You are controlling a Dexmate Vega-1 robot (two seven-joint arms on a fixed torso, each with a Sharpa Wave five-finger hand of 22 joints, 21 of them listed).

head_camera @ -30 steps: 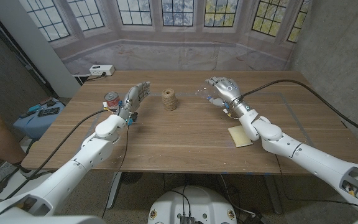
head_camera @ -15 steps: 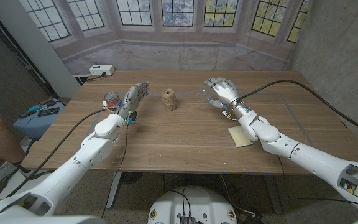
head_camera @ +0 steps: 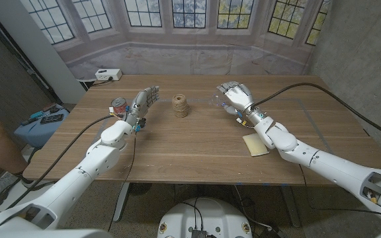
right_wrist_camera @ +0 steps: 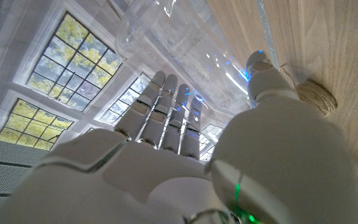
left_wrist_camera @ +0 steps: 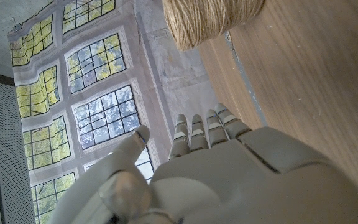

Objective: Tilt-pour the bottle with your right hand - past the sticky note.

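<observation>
Wooden surface (head_camera: 197, 142) before a printed window backdrop. Clear bottle (head_camera: 221, 100) is held up off the table toward the far side, beyond the yellow sticky note (head_camera: 255, 144), in the right hand (head_camera: 238, 98), fingers (right_wrist_camera: 166, 106) wrapping its body. Left hand (head_camera: 143, 104) is standing on edge, fingers together, holding nothing, between a can (head_camera: 118, 106) and twine spool (head_camera: 180, 105).
</observation>
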